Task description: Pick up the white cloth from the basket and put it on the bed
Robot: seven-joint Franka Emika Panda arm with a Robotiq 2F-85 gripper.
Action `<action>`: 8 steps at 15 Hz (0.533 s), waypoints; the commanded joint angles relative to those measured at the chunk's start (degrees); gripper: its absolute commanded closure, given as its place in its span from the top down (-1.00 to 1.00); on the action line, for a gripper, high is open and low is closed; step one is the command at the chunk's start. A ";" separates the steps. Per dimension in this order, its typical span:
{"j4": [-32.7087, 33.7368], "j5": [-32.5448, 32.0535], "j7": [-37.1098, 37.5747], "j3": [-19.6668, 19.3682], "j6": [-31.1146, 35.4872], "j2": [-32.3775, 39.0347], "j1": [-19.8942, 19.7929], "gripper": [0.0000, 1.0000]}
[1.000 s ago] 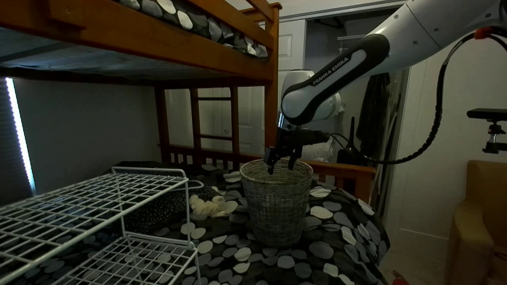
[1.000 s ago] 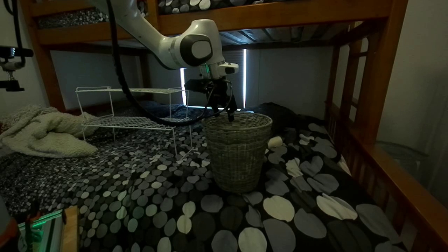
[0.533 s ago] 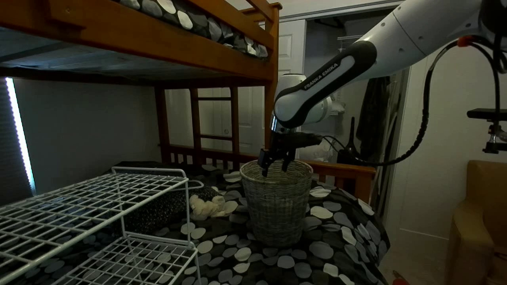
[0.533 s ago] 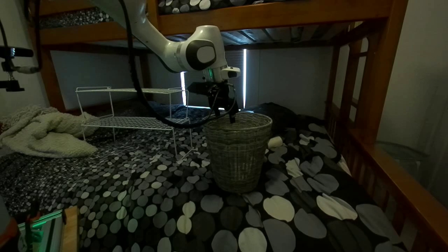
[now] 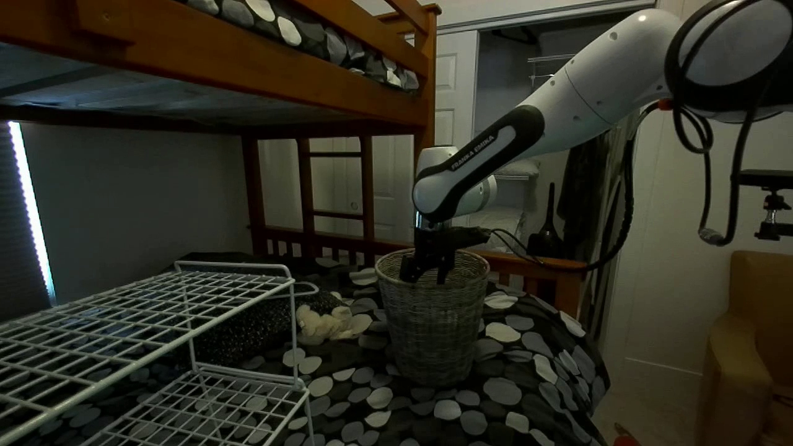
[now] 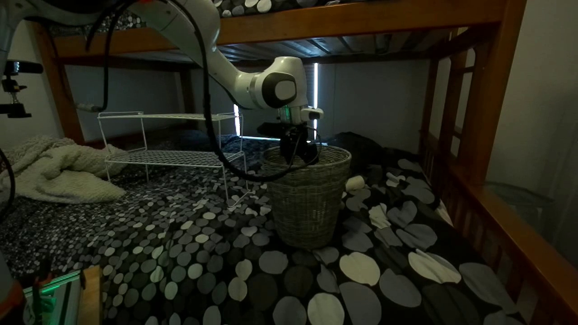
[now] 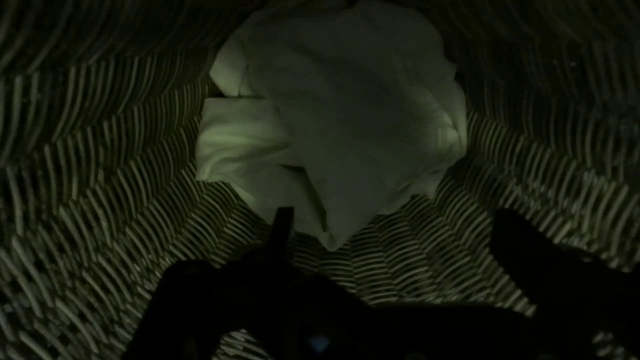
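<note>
Two black fingers (image 7: 281,230) stand spread apart, nothing between them, and the black gripper (image 7: 394,212) hangs inside the mouth of the tall, round, woven wicker basket (image 6: 307,207)! Below it, deep inside, lies the crumpled white cloth (image 7: 355,115), apart from the fingers, it seems, though the dark makes depth hard to read.

Now the dangers. Squeeze too high and the gripper gets only air, or a bare corner that slips free on the lift. Drop off-centre and a finger may jam against the wicker beside it. Catch weave along with cloth and the basket could rise or tip, standing as it does on the soft black, dotted bed (image 6: 275,280) beneath the gripper. Watch that looping black cable (image 6: 209,117) beside the gripper: in an exterior view it crosses in front of the basket's rim and might snag there.

Which way does the cloth point? In the wrist view one sharp corner aims back toward the gripper, lined up with the gap between the fingers; a squarish flap juts off to one side. Long axis? None to call: a roundish heap, its far edge lost in shadow.
</note>
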 commanded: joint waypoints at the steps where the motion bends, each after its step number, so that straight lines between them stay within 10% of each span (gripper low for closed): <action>1: 4.97 -0.44 -1.90 -1.47 -5.65 4.13 0.52 1.00; 8: 10.78 -0.60 -1.46 -2.45 -11.17 10.55 0.92 1.00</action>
